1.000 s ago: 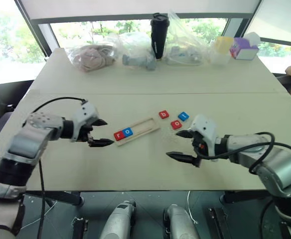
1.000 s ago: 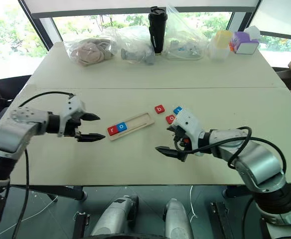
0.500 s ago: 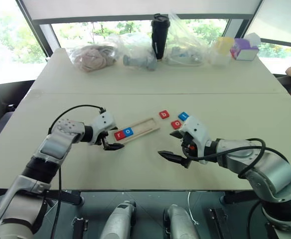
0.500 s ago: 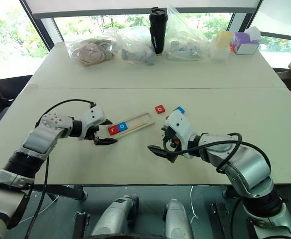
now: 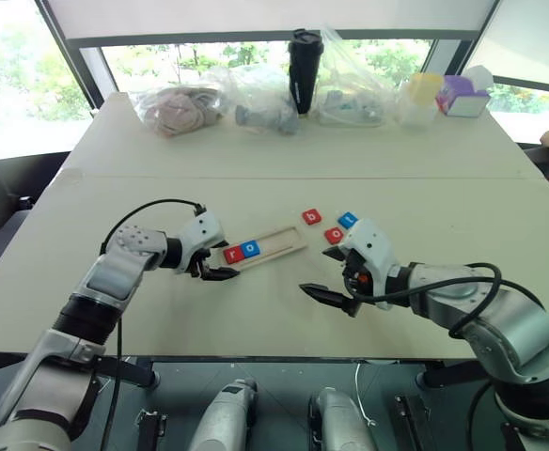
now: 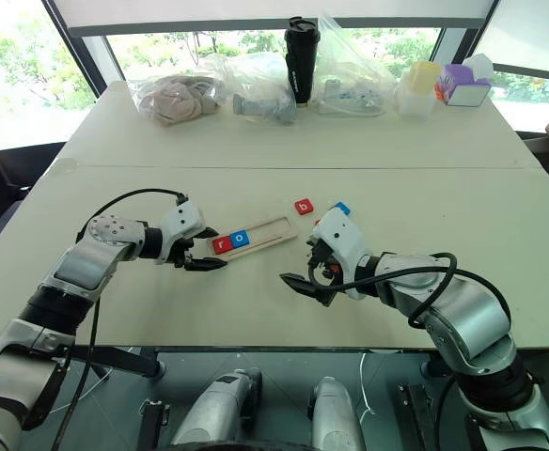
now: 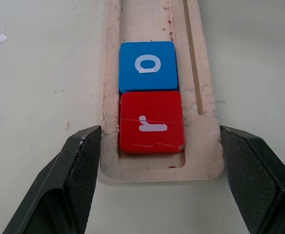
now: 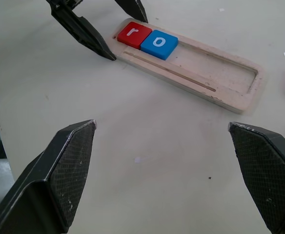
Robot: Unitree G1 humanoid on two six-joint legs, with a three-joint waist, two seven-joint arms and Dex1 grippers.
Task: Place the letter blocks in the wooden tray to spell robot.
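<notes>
Left jaws [image 7: 159, 161] clamp the wooden tray's [image 7: 201, 156] end; right jaws [image 8: 169, 175] hover released nearby.

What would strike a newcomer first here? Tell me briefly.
The left hand clamps the left end of the wooden tray, mid-table, where a red r tile and a blue o tile sit. Three loose tiles lie just right of the tray, beside the open right hand.
</notes>
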